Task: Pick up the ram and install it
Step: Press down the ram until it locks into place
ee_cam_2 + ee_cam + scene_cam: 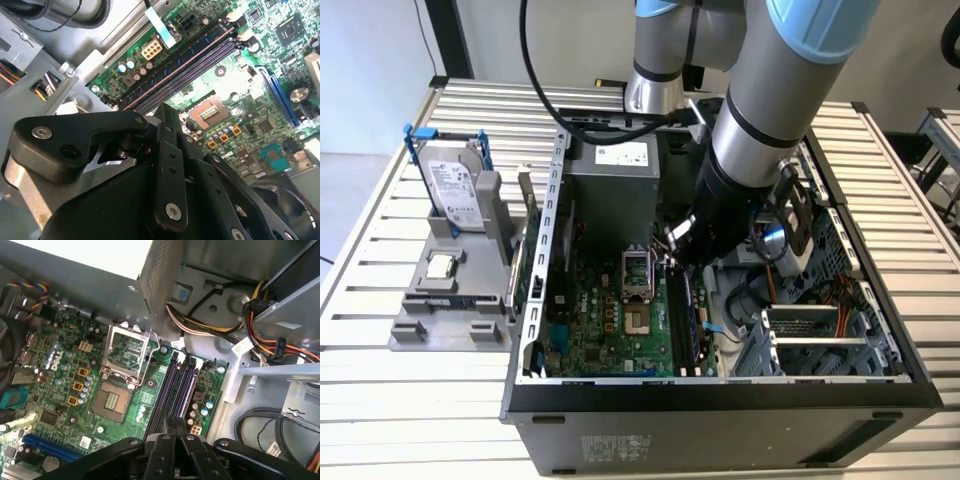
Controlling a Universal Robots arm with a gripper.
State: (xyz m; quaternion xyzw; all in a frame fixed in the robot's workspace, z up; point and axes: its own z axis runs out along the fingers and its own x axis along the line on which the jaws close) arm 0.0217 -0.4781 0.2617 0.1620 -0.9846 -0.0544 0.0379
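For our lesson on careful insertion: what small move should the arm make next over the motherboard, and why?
Probably a short, straight descent. The tool hangs just above the memory slots, lined up along them. Whether it carries the ram is hidden.

Grey arm [760, 110] w/ light-blue joint caps, black pincer [165, 150], silver screws.

You have the open computer case [720, 395] filling the centre and lower right of the exterior view, with the motherboard [605, 330] lying flat inside its left half. The memory slots [685, 320] run just right of the processor socket [638, 290]. A holder [445, 305] stands outside the case at left, and the hard drive [455, 190] sits upright in it.
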